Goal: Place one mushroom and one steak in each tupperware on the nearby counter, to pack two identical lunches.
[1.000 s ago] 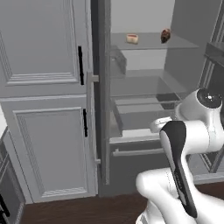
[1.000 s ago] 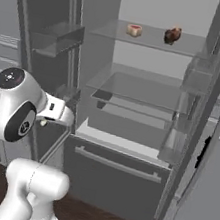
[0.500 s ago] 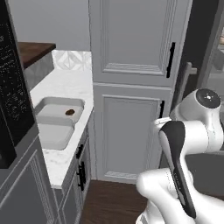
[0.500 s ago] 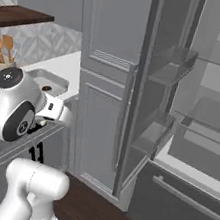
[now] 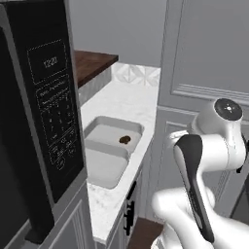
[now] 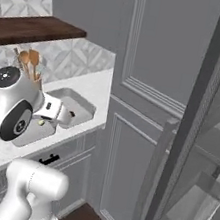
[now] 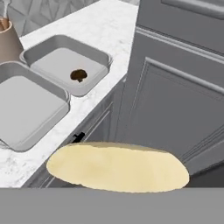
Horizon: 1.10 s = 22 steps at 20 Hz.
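Observation:
Two grey tupperware trays lie side by side on the white marble counter (image 7: 105,26). The farther tupperware (image 7: 52,63) (image 5: 109,135) holds one small dark brown food item (image 7: 78,75) (image 5: 124,140). Nothing lies in the nearer tupperware (image 7: 26,103) (image 5: 101,166). My gripper (image 6: 66,119) hangs off the counter's front edge, beside the trays, shut on a pale yellow oval piece of food (image 7: 117,167). That piece hides the fingertips in the hand view. I cannot tell whether it is a steak or a mushroom.
A tan utensil holder (image 7: 8,41) (image 6: 30,66) with wooden spoons stands behind the trays. A black microwave (image 5: 39,121) fills the left. A dark wooden shelf (image 6: 34,28) runs above the counter. Tall grey cabinet doors (image 7: 175,87) and the open fridge door (image 6: 201,122) stand to the right.
The base has swung left, away from the open fridge, so both base views now face the counter and trays. The gripper has stayed shut throughout.

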Available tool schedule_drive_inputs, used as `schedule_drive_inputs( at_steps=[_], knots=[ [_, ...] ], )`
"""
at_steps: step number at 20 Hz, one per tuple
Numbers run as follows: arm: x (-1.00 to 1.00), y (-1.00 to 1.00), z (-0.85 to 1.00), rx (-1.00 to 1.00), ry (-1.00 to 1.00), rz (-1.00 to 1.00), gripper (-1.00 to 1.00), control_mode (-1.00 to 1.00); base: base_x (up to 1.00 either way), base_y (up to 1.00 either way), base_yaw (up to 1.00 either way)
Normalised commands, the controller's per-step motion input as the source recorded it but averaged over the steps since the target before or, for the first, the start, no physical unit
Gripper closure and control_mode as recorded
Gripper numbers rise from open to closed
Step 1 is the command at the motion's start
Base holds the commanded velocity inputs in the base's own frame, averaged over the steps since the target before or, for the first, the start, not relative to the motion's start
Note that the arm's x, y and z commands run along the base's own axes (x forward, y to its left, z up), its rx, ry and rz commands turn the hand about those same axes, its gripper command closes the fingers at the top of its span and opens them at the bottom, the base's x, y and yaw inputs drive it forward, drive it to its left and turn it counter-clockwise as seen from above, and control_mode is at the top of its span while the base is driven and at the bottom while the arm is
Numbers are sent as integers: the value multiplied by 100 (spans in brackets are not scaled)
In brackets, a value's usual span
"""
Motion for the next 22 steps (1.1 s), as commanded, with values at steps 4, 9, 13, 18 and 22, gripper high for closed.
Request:
schedule_drive_inputs(
  at_steps=[4, 9, 13, 18, 22],
  knots=[
    [0, 0, 0, 0, 0, 0, 100, 100, 100, 13, 36],
    [0, 0, 0, 0, 0, 0, 100, 100, 100, 49, 41],
    [0, 0, 0, 0, 0, 0, 100, 100, 100, 42, 43],
    [0, 0, 0, 0, 0, 0, 100, 100, 100, 77, 37],
    [0, 0, 0, 0, 0, 0, 100, 100, 100, 100, 30]
  ],
)
